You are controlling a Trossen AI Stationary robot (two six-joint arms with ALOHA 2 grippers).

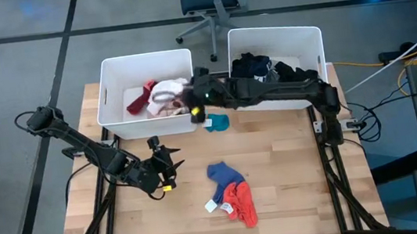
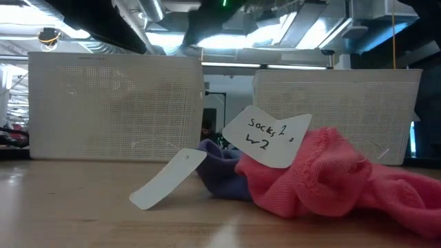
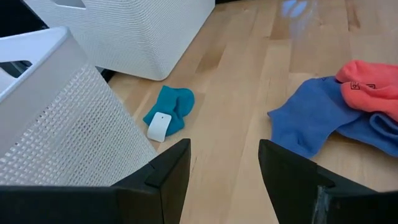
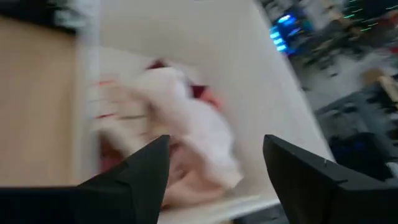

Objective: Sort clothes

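Still loose on the worktop (image 1: 281, 203): three garments. One teal sock (image 1: 216, 121) with a white tag, lying just beside the front wall of the left bin (image 1: 111, 89). One blue sock (image 1: 220, 173) near the middle, touching and partly under one red sock (image 1: 240, 204), also tagged. Inside the left bin: a heap of white, pink and maroon pieces (image 1: 160, 96), too tangled to count. Inside the right bin (image 1: 314, 42): a heap of black clothes (image 1: 258, 67), likewise uncountable. Two bins in all, side by side at the far edge.

Right hand (image 4: 214, 177) poised over the near right corner of the left bin, fingers well apart with nothing between them, the pale heap directly below. Left hand (image 3: 224, 171) well above the worktop, well short of the blue sock, fingers apart and empty, pointed toward the teal sock.

Likely step: a light piece just dropped into the left bin, three socks left to fetch.

Risks from here:
- Pale heap piled close to the near rim; could spill over the wall if nudged by the right hand on its way out.
- Blue and red socks overlapping; a pinch on one could drag both, putting a wrong colour in a bin.
- Teal sock tight against the bin wall; fingers could knock or shove the bin.
- Paper tags could be pinched instead of cloth and slip.
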